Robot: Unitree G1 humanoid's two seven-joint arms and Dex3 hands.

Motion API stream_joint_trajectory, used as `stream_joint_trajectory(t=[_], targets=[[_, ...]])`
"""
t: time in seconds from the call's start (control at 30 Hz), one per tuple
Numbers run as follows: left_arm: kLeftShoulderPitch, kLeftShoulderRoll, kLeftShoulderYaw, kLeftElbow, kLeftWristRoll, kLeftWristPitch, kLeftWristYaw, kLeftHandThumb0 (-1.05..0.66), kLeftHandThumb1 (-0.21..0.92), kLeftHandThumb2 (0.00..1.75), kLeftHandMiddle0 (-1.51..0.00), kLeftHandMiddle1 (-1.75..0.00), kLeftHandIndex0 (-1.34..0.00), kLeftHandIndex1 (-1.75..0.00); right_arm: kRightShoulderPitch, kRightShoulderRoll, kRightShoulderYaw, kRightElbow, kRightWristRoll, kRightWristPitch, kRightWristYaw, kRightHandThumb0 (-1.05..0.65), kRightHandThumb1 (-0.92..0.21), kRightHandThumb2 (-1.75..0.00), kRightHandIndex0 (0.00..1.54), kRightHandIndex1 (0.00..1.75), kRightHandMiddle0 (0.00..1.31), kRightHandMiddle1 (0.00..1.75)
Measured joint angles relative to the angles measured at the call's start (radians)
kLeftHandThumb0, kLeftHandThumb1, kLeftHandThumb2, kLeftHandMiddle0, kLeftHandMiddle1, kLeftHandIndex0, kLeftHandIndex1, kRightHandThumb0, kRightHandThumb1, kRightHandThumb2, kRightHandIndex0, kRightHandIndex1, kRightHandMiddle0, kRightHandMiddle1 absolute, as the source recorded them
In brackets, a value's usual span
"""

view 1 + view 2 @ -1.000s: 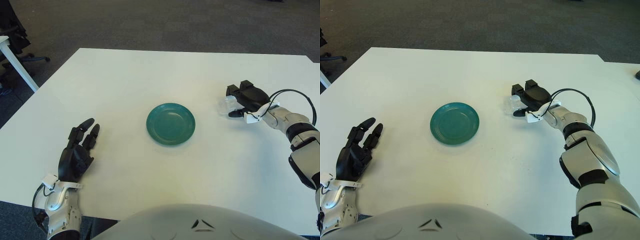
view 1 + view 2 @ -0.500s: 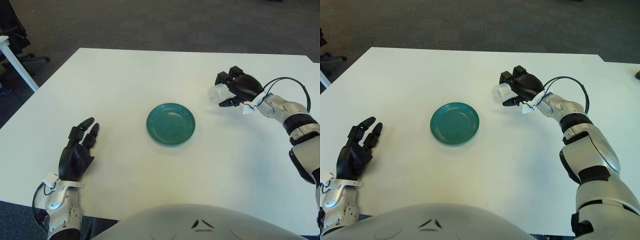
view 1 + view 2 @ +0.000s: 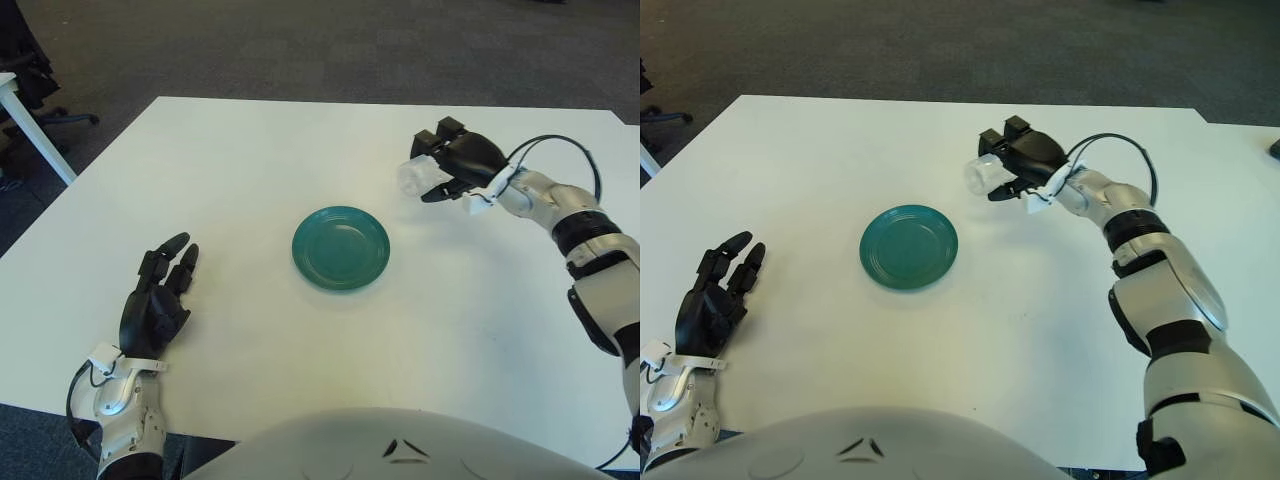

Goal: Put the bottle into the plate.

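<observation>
Writing: none readable on bottle or plate
Bottle (image 3: 417, 177): one, clear plastic, lying sideways in right hand, off the table, up and right of plate, not over it
Plate (image 3: 341, 248): one, teal, round, nothing on it, mid table
Right hand (image 3: 455, 165): black fingers curled around bottle, gripping it above table (image 3: 250, 150)
Left hand (image 3: 155, 308): fingers spread and relaxed, holding nothing, near front-left table edge, well left of plate
Count: one bottle, one plate, two hands
Background: office chair (image 3: 25, 60) and white table leg (image 3: 35, 135) far left on dark carpet
</observation>
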Motion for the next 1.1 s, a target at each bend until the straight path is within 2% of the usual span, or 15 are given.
stream_joint_trajectory(t=[0.13,0.47,0.7,0.93,1.1], targets=[[-0.008,-0.011,-0.008,-0.001,0.006,-0.004,0.007,-0.9,0.92,0.97,-0.29,0.0,0.0,-0.74,-0.017,0.058,0.029,-0.004,-0.023,-0.006,0.003,-0.45,-0.92,-0.64,0.98,1.75,0.82,1.75],[-0.012,-0.028,-0.027,-0.007,0.031,-0.015,0.029,-0.9,0.92,0.97,-0.29,0.0,0.0,-0.74,-0.025,0.193,0.096,-0.009,-0.088,-0.01,-0.073,-0.45,-0.92,-0.69,0.95,1.75,0.79,1.75],[-0.006,-0.037,-0.039,-0.02,0.046,-0.022,0.05,-0.9,0.92,0.97,-0.29,0.0,0.0,-0.74,-0.025,0.207,0.117,-0.038,-0.099,-0.034,-0.088,-0.45,-0.92,-0.69,0.95,1.75,0.78,1.75],[0.004,-0.054,-0.063,-0.038,0.076,-0.024,0.074,-0.9,0.92,0.97,-0.29,0.0,0.0,-0.74,-0.025,0.227,0.122,-0.053,-0.087,-0.099,-0.04,-0.45,-0.92,-0.68,0.95,1.75,0.75,1.75],[0.006,-0.06,-0.079,-0.047,0.092,-0.024,0.091,-0.9,0.92,0.97,-0.29,0.0,0.0,-0.74,-0.025,0.241,0.123,-0.068,-0.085,-0.114,-0.018,-0.45,-0.92,-0.67,0.93,1.75,0.74,1.75]])
